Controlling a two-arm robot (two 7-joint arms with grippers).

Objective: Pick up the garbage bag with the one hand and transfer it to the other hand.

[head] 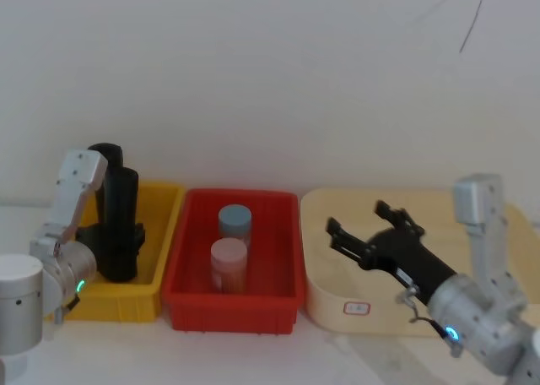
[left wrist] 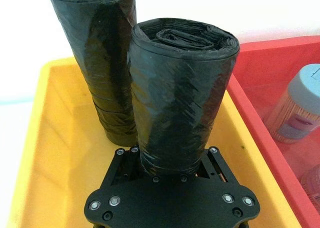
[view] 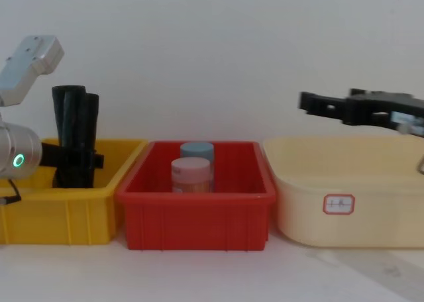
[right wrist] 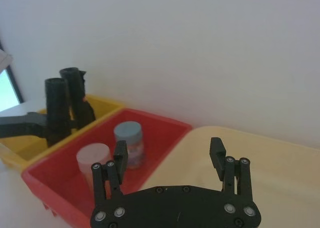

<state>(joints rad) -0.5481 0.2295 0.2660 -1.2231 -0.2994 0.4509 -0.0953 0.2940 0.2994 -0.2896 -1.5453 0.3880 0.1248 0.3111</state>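
Observation:
The garbage bag [left wrist: 180,98], a glossy black roll, stands upright in the yellow bin [left wrist: 45,153]. My left gripper [left wrist: 170,163] is shut on its lower part, one finger on each side. In the head view the garbage bag [head: 121,220] is the nearer of two rolls, with my left gripper [head: 118,240] around it. From the chest, the garbage bag [view: 86,136] and my left gripper [view: 76,161] show above the bin wall. My right gripper [head: 359,219] hangs open and holds nothing over the beige tub [head: 337,305]; it also shows in its own wrist view [right wrist: 168,148] and in the chest view [view: 328,103].
A second black roll [head: 105,161] stands just behind the held one. The red bin [head: 278,296] between the yellow bin and the tub holds a blue-lidded jar [head: 234,220] and a pink-lidded jar [head: 229,262]. A white wall closes the back.

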